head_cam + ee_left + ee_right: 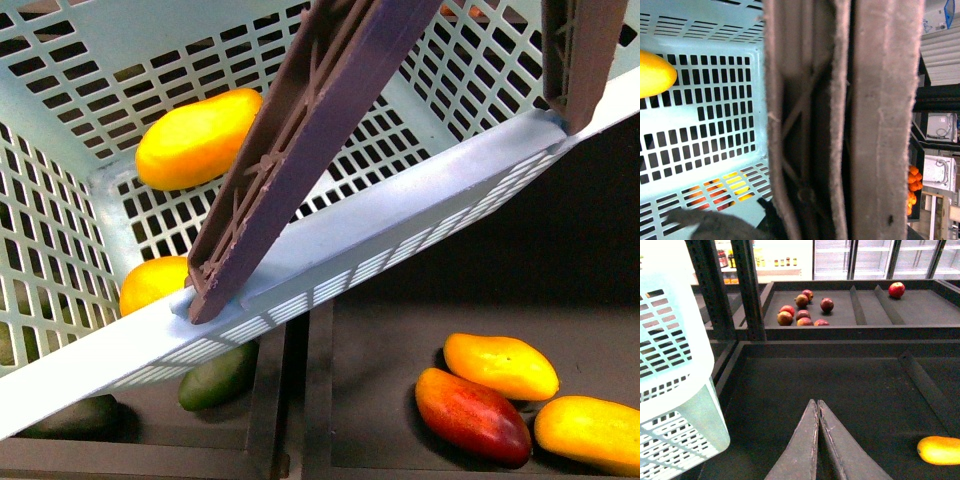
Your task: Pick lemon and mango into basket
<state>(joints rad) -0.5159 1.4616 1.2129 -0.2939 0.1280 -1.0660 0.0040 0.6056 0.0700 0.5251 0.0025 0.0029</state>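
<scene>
A smooth oval mango (197, 138) lies upper left in the slotted teal basket (330, 275); the right gripper (817, 405) is pressed closed, empty; left gripper's state unclear.

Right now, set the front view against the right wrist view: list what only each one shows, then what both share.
Only the front view shows the basket's inside, with the mango and the lemon in it, its brown handles, two dark green fruits under its rim, and a red-blushed mango in the tray.

Only the right wrist view shows the right gripper, its fingers closed together and empty, plus a farther tray of red apples and store shelves.

Both show the teal basket and dark trays with yellow-orange fruit.
</scene>
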